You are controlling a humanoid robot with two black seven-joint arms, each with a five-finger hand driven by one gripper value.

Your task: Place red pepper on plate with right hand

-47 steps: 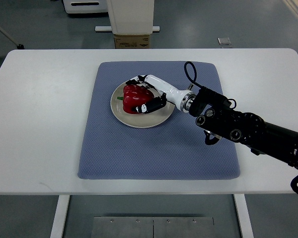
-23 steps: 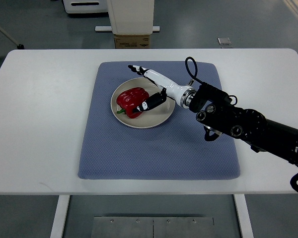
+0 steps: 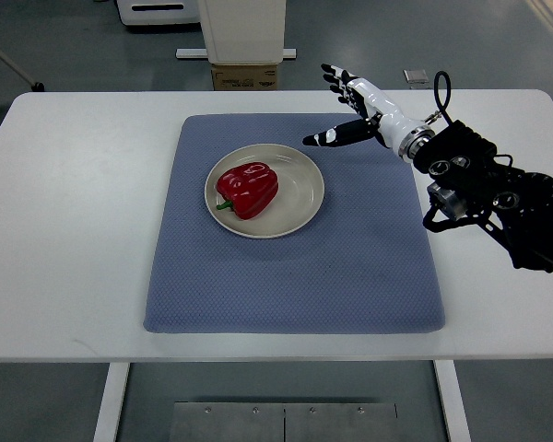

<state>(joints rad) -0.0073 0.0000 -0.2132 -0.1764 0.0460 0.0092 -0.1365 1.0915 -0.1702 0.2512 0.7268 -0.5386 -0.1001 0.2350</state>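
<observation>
A red pepper (image 3: 248,190) lies on its side on the left half of a beige plate (image 3: 300,201), its green stem pointing to the lower left. The plate rests on a blue-grey mat (image 3: 295,276). My right hand (image 3: 337,109) hovers above the mat's far right part, up and to the right of the plate, clear of the pepper. Its fingers are spread and hold nothing. Its dark arm comes in from the right edge. No left arm shows.
The mat lies in the middle of a white table (image 3: 74,230). Beyond the table's far edge stand a white machine base with a cardboard box (image 3: 246,75) and a small grey object (image 3: 416,78) on the floor.
My right hand let go of the pepper, opened, and drew back up and to the right, off the plate. The pepper stayed on the plate, settling a little to the left.
</observation>
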